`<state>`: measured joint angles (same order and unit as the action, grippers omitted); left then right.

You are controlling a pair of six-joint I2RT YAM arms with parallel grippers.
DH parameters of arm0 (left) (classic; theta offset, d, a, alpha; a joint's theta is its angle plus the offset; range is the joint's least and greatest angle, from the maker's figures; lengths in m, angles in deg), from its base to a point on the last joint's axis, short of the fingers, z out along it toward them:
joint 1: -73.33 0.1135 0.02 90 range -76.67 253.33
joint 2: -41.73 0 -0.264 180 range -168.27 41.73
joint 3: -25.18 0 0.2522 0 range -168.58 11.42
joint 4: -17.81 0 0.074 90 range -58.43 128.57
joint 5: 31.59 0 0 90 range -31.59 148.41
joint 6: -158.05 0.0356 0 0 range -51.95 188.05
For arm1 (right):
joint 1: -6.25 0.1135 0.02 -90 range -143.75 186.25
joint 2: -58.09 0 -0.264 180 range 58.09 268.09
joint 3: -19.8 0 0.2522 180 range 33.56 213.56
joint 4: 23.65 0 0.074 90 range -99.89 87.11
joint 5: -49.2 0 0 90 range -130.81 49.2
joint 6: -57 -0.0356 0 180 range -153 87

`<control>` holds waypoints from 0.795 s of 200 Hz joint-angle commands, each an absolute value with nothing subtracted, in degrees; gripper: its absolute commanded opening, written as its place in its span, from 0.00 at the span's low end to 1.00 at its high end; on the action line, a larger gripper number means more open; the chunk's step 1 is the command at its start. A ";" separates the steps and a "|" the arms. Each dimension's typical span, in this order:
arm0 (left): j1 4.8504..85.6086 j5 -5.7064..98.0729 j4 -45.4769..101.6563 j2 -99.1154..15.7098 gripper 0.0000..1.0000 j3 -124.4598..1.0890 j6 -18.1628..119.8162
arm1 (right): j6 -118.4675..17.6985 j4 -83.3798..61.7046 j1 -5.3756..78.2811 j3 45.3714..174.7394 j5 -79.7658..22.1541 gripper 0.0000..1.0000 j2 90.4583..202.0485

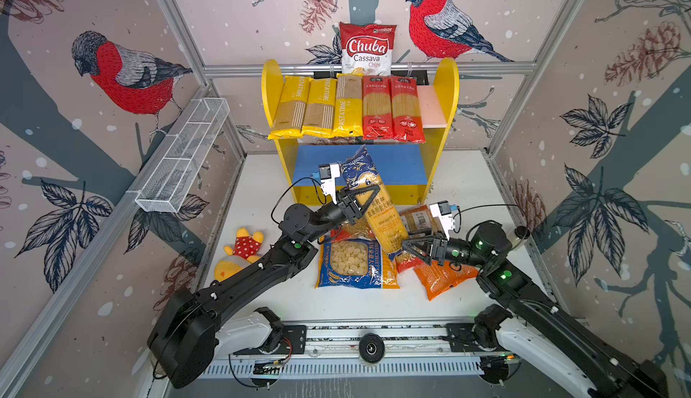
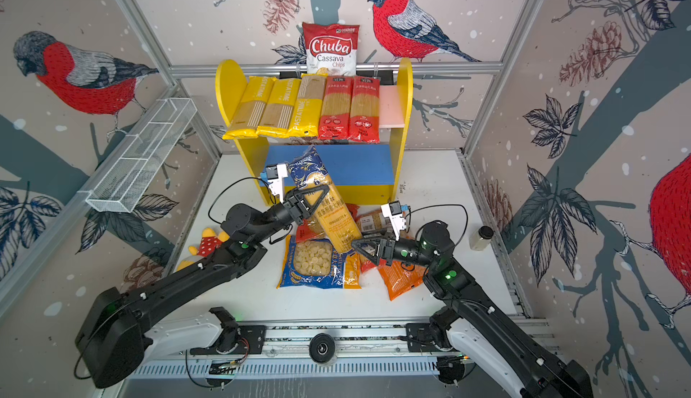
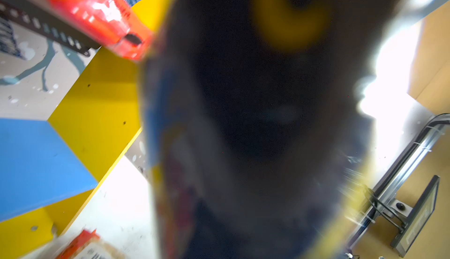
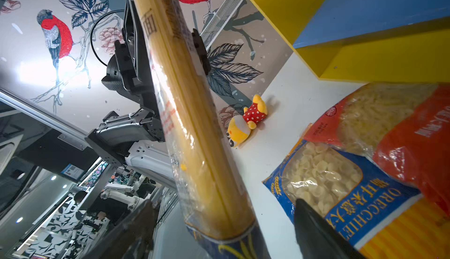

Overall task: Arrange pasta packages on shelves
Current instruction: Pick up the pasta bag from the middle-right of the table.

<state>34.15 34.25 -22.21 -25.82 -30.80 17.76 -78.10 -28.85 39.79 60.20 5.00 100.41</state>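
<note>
1. The left gripper (image 1: 362, 198) is clamped on a long blue spaghetti pack (image 1: 374, 194), holding it tilted in the air in front of the rack (image 1: 270, 89).
2. The pack's blue top end points toward the blue board (image 1: 404, 164); its lower end hangs over the pile on the table (image 1: 261, 198).
3. The right gripper (image 1: 413, 241) sits at that lower end with its jaws spread; in the right wrist view the two fingers (image 4: 316, 231) stand either side of the pack (image 4: 194, 128) without pinching it.
4. Five long packs lie side by side on the pink board (image 1: 432, 108): three yellow packs (image 1: 318, 108) and two red packs (image 1: 390, 108).
5. On the table lie a blue orecchiette bag (image 1: 355, 261), an orange bag (image 1: 445, 276) and a red bag (image 4: 389, 128).
6. A chips bag (image 1: 367, 46) stands behind the rack; a plush toy (image 1: 239, 252) lies by the left arm.
</note>
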 commanded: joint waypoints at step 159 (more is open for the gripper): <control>34.39 35.55 -27.68 -28.55 0.53 -36.75 16.43 | -85.74 -45.78 42.64 67.16 3.61 0.07 105.84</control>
<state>34.15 35.58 -24.70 -28.99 -35.06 14.25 -87.17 -41.44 42.70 64.98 5.83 105.62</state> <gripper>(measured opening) 0.482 0.122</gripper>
